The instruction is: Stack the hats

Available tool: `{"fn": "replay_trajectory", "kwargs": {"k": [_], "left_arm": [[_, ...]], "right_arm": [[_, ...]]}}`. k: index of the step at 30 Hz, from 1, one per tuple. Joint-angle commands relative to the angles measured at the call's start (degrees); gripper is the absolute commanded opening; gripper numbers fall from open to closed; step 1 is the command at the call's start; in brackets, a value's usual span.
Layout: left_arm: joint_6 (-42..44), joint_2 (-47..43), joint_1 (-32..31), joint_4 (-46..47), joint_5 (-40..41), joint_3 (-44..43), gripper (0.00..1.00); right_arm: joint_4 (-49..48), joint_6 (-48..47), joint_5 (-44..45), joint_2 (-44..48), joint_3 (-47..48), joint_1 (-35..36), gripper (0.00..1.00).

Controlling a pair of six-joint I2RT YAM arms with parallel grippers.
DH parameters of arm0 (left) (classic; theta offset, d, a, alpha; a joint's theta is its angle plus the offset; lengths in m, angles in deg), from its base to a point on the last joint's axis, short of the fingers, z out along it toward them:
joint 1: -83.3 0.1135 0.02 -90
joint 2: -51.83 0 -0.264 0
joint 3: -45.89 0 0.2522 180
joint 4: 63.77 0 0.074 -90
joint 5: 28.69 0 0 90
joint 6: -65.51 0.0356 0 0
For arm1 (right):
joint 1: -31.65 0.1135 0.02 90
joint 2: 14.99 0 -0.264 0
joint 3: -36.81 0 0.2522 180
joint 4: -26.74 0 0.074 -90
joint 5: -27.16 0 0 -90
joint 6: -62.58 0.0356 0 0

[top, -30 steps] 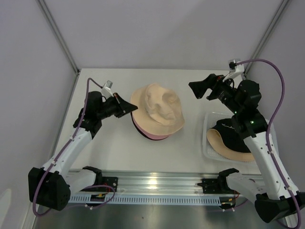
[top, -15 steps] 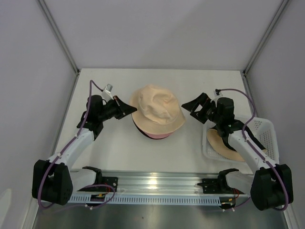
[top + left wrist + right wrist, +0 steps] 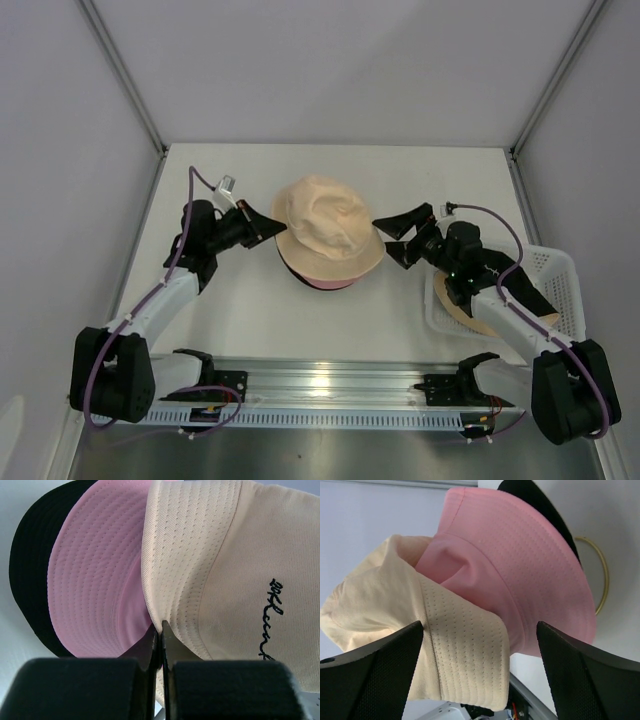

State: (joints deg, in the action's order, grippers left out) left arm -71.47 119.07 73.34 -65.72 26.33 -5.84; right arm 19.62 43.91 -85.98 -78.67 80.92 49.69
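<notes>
A beige hat [image 3: 330,225] lies on top of a pink hat [image 3: 322,285] and a black hat at the table's middle. In the left wrist view the black hat [image 3: 30,580], pink hat [image 3: 95,580] and beige hat [image 3: 225,555], which has black script, overlap. My left gripper [image 3: 278,228] is shut on the beige hat's left brim, which also shows in the left wrist view [image 3: 162,630]. My right gripper [image 3: 388,238] is open just beside the stack's right edge. In the right wrist view [image 3: 480,670] the beige brim [image 3: 465,650] lies between its fingers [image 3: 370,675], in front of the pink hat [image 3: 520,565].
A white mesh basket [image 3: 556,262] stands at the right and holds a beige-brimmed hat [image 3: 465,308], mostly hidden by my right arm. A gold ring stand [image 3: 601,575] shows behind the stack in the right wrist view. White walls enclose the table.
My right arm has dropped from above the basket and moved left, up to the stack's right brim. The beige hat's crown has settled flatter. My left gripper has stayed put.
</notes>
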Motion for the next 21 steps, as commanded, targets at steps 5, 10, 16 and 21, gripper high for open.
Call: {"fn": "replay_trajectory", "kwargs": {"k": [5,10,16,21], "left_arm": [[1.0,0.1,1.0,2.2,0.4,1.2,0.01],[1.5,-1.5,1.0,1.2,-0.3,-1.0,0.01],[2.4,-5.5,1.0,-6.2,-0.1,-8.9,0.01],[0.7,-6.4,1.1,-14.7,0.9,-20.0,0.01]], "right_arm": [[-6.4,4.4,0.3,0.7,0.9,0.9,0.61],[-3.7,0.2,2.1,1.2,5.0,0.9,0.0],[-0.6,-7.9,4.8,3.6,12.9,0.7,0.0],[1.7,-13.5,4.2,2.5,21.5,-0.6,0.0]]}}
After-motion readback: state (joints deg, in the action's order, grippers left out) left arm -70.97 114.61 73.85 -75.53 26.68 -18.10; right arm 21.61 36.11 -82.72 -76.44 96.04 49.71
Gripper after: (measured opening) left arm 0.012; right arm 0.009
